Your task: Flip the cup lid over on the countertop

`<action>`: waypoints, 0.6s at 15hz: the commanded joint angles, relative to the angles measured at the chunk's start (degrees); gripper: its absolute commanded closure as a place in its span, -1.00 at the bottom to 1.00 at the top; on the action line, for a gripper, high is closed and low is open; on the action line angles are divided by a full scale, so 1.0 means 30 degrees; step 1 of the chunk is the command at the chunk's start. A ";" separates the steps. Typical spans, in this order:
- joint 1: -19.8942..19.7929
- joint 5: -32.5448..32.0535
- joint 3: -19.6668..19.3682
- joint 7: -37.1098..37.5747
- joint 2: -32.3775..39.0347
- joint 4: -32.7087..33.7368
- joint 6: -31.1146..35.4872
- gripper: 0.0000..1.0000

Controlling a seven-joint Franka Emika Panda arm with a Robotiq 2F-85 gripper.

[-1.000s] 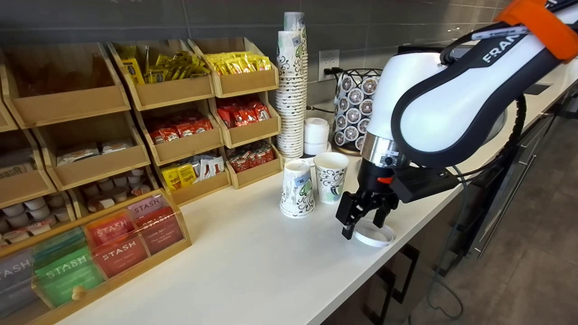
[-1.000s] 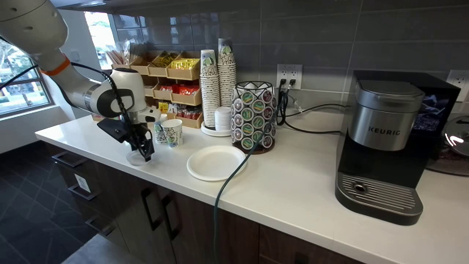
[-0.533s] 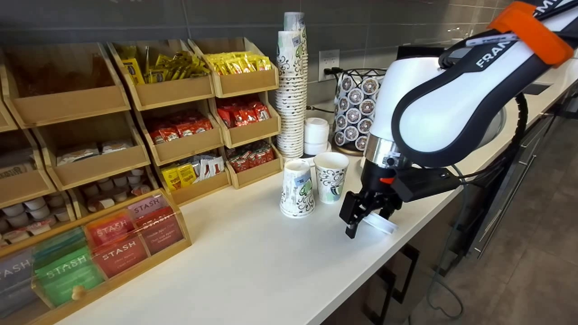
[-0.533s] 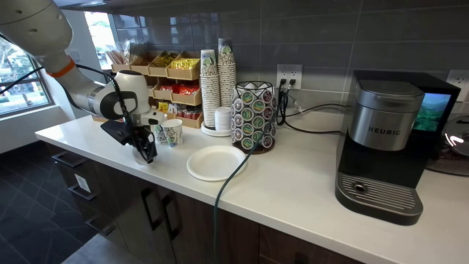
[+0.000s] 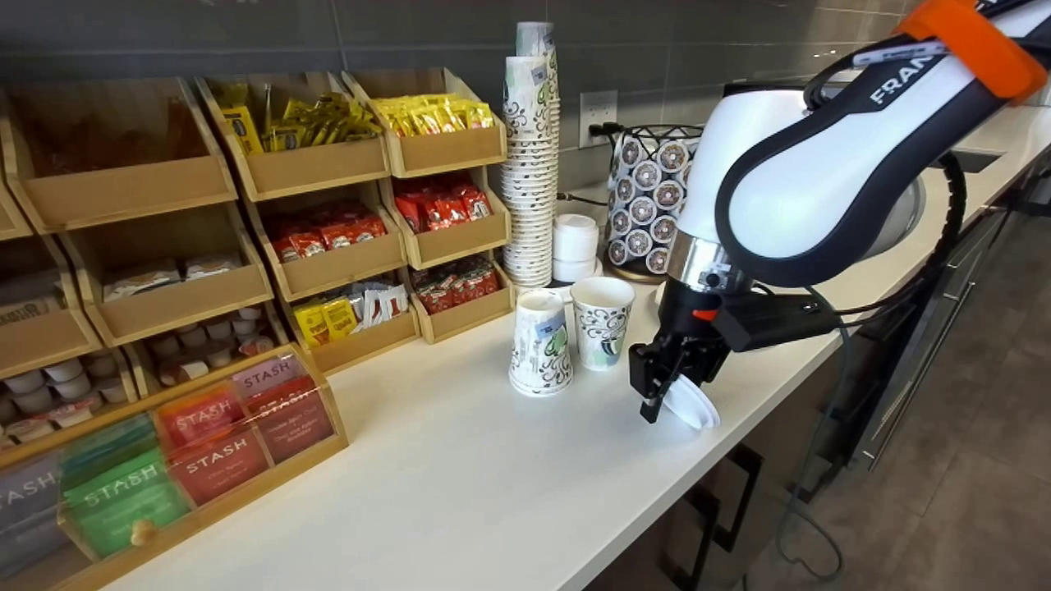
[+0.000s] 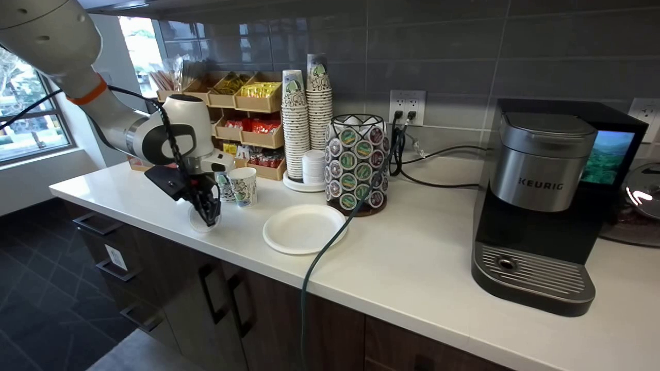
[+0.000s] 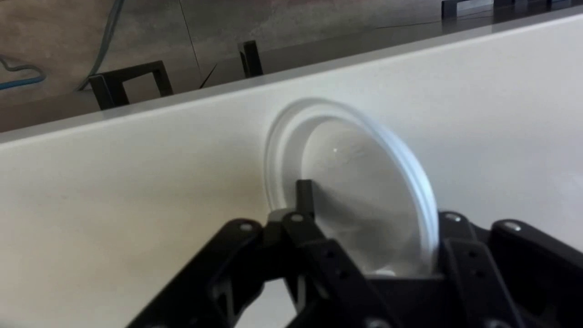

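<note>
Preferably, as it's unclear whether the pincer [image 7: 375,212] clamps the tilted cup lid [image 5: 693,403], at four o'clock from the inverted paper cup [image 5: 541,349] in an exterior view, secure it before rolling it past vertical over the tabletop [image 5: 460,476].

White lid [image 7: 353,166], black fingers [image 7: 304,197], white countertop [image 5: 427,468], swirl-patterned cups [image 5: 542,349]

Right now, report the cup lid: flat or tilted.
Tilted: in an exterior view the cup lid slants, upper edge beside the gripper, lower edge near the countertop.
</note>
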 commanded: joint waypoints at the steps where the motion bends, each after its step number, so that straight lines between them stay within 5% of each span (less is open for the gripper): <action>1: -0.0144 0.0342 0.0178 -0.0180 -0.0570 -0.0622 0.0467 0.61; 6: -0.0219 0.1042 0.0510 -0.0663 -0.1251 -0.0635 0.0456 0.97; 9: -0.0565 0.2787 0.1268 -0.2245 -0.1645 -0.0554 0.0728 0.83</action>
